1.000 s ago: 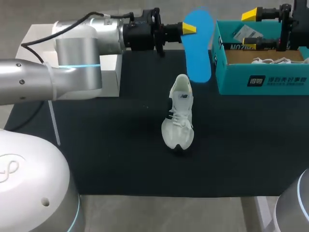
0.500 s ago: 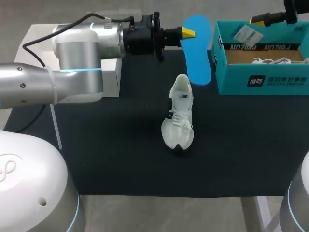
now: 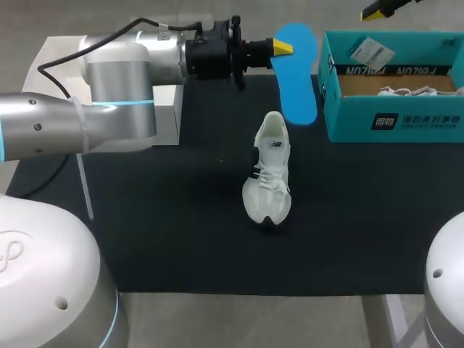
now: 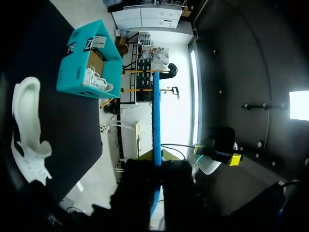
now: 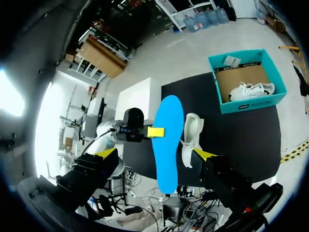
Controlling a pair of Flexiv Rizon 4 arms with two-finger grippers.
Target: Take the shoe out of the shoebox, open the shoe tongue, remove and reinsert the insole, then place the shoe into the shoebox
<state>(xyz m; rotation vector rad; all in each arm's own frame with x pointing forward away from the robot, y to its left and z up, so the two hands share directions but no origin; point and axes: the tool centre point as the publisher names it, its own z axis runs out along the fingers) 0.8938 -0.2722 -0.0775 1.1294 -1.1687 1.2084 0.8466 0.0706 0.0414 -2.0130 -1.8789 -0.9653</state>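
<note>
Our left gripper [image 3: 283, 48] is pinched shut on one edge of the blue insole [image 3: 298, 83], held aloft beyond the heel of the white sneaker [image 3: 267, 181] and beside the teal shoebox [image 3: 395, 119], and we judge so slim a grip could let it twist or slip during reinsertion.

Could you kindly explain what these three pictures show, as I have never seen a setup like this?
This is a robot with two arms at a table. One picture looks down from a camera above and behind it; the two round ones come from cameras on its wrists. On the black mat stand a white shoe and a teal shoebox with another shoe inside. The left arm's fingers clamp a blue insole, held in the air. The right arm's fingers are open, holding nothing, high above the table.
</note>
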